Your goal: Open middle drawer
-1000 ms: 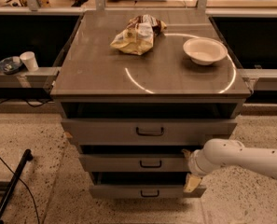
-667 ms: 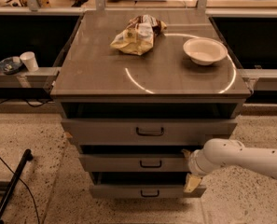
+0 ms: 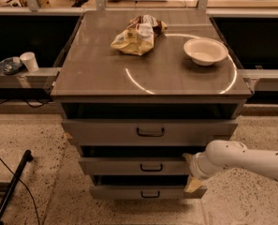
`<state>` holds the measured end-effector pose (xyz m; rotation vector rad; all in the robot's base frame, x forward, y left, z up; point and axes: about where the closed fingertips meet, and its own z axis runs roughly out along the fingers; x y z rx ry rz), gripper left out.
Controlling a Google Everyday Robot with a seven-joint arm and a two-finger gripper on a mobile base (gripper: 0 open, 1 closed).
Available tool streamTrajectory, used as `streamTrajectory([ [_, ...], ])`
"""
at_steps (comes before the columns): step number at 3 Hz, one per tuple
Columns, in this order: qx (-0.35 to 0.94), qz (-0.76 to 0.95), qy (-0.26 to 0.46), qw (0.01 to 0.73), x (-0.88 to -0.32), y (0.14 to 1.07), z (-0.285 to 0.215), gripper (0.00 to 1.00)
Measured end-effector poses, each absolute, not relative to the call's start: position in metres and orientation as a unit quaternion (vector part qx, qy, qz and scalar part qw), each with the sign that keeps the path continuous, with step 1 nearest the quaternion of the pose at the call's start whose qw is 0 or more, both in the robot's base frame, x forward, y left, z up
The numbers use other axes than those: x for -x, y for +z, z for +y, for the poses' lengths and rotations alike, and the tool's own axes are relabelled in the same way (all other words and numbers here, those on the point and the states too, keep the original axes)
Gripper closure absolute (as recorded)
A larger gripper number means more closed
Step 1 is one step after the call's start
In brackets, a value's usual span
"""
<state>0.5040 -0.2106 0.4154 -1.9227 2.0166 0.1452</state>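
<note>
The grey cabinet has three stacked drawer fronts. The middle drawer has a flat grey front with a small black loop handle. It sits between the taller top drawer and the bottom drawer. My white arm reaches in from the right. My gripper is at the right end of the middle drawer's front, well right of the handle. One tan fingertip shows above that front and the other below it, so the gripper is open.
On the cabinet top lie a crumpled chip bag and a white bowl. A paper cup and a dish stand on the left ledge. A black pole and cable lie on the floor at left.
</note>
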Motion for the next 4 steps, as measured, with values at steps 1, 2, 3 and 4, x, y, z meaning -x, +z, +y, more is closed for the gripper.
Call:
streamTrajectory([
  [1, 0.677, 0.713, 0.055, 0.174, -0.5, 0.416, -0.214, 0.28],
  [2, 0.678, 0.712, 0.059, 0.172, -0.494, 0.417, -0.22, 0.3],
  [3, 0.683, 0.708, 0.064, 0.169, -0.487, 0.417, -0.22, 0.38],
  [4, 0.689, 0.703, 0.069, 0.158, -0.479, 0.415, -0.219, 0.5],
])
